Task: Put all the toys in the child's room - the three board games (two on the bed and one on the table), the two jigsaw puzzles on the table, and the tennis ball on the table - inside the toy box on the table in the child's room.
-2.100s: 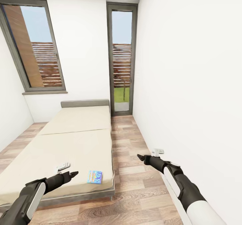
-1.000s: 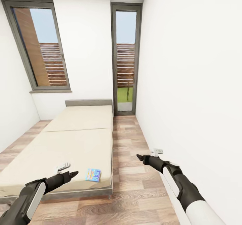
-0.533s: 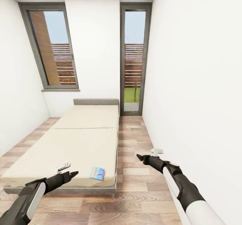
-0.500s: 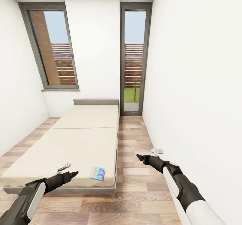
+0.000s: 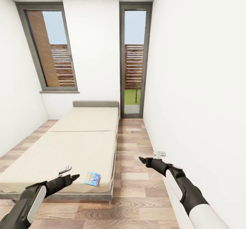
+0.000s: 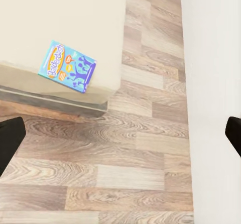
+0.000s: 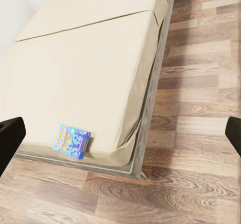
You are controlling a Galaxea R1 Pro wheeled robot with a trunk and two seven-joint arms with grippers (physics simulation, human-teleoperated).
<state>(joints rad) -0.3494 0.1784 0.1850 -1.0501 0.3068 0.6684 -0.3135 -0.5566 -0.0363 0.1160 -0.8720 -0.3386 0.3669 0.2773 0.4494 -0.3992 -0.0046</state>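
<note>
Black and empty, our left tool point(image 5: 76, 176) and right tool point(image 5: 140, 159) hang low over the near end of the room with fingertips point(image 6: 11, 136) set wide apart in the wrist views. Just past the left tool, the small blue board game point(image 5: 92, 179) lies flat on the bed point(image 5: 78, 143) at its near corner by the wood-plank floor point(image 5: 131, 188). Beyond it stretches bare beige mattress to the grey headboard point(image 5: 95, 103), then a window point(image 5: 51, 47) and a narrow glass door point(image 5: 133, 58) in the white far wall.

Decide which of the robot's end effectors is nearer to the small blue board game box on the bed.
Left. The left end effector sits just beside the small blue board game box; the right end effector hangs over the wood floor, farther away.
</note>
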